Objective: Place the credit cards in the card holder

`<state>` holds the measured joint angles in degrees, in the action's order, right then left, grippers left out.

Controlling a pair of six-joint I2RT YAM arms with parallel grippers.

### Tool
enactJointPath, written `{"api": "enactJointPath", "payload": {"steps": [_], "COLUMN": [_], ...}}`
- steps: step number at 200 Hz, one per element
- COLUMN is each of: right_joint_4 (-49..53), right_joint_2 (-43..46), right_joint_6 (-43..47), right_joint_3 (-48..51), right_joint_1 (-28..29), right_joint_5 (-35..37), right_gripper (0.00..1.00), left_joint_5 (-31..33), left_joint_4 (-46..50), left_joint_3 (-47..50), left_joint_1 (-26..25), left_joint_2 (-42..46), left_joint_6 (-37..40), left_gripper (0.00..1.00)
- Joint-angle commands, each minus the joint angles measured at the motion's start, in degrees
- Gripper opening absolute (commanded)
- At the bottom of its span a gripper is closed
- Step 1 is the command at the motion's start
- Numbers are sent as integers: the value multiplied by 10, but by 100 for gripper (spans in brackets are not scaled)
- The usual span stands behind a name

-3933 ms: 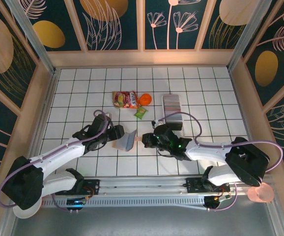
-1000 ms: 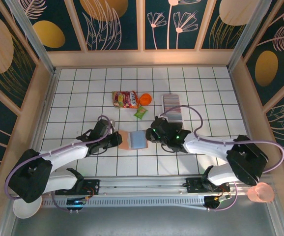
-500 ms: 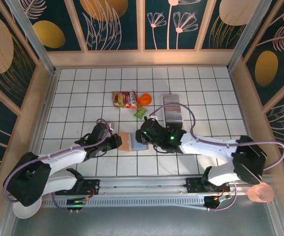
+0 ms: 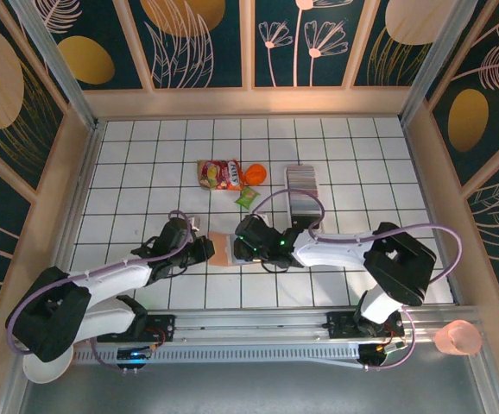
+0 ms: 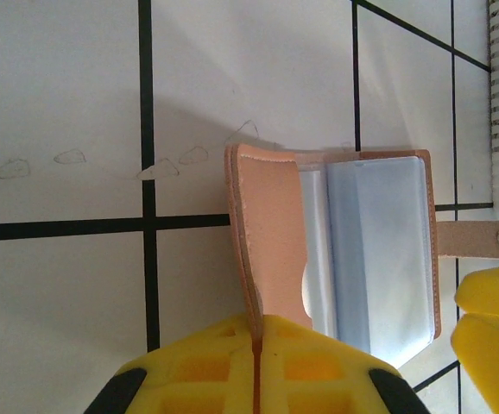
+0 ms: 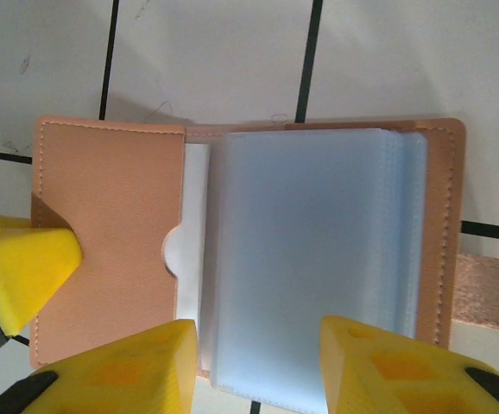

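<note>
The left gripper [image 5: 254, 335] is clamped on the pink flap of the card holder [image 5: 271, 233], and the right gripper [image 6: 258, 366] is parted above its clear sleeves
The right gripper has slid left from beside the holder to over it, seemingly not touching. The holder lies open flat on the tiled table [image 4: 146, 155]. The credit cards [image 4: 302, 179] stand well behind, the right arm's cable [image 4: 286, 191] looping across them, and snack packets [image 4: 219, 174] sit farther left

Layout on desk [image 4: 146, 155]
Card holder [image 4: 223, 249] btw left end effector [image 4: 207, 250] & right end effector [image 4: 240, 250]; credit cards [image 4: 302, 181] behind-right, snack packets [image 4: 219, 174] behind.
</note>
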<state>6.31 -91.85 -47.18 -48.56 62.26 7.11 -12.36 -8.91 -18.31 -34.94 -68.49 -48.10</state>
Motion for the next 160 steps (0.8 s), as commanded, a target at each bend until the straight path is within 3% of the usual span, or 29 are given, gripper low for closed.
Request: {"api": "enactJointPath", "payload": {"steps": [1, 64, 160], "right_joint_4": [-19, 14, -76], "right_joint_2": [-18, -50, -65], "right_joint_6": [-13, -19, -35], "right_joint_3": [3, -9, -14], "right_joint_1": [1, 3, 4], "right_joint_5": [-12, 0, -43], "right_gripper": [42, 43, 44], "left_joint_5": [-10, -10, -4], "left_joint_4": [-8, -17, -33], "left_joint_3": [10, 18, 37], "left_joint_1": [-2, -2, -2], "left_joint_2": [10, 8, 4], "left_joint_6": [-1, -2, -13], "left_gripper": [6, 4, 2]}}
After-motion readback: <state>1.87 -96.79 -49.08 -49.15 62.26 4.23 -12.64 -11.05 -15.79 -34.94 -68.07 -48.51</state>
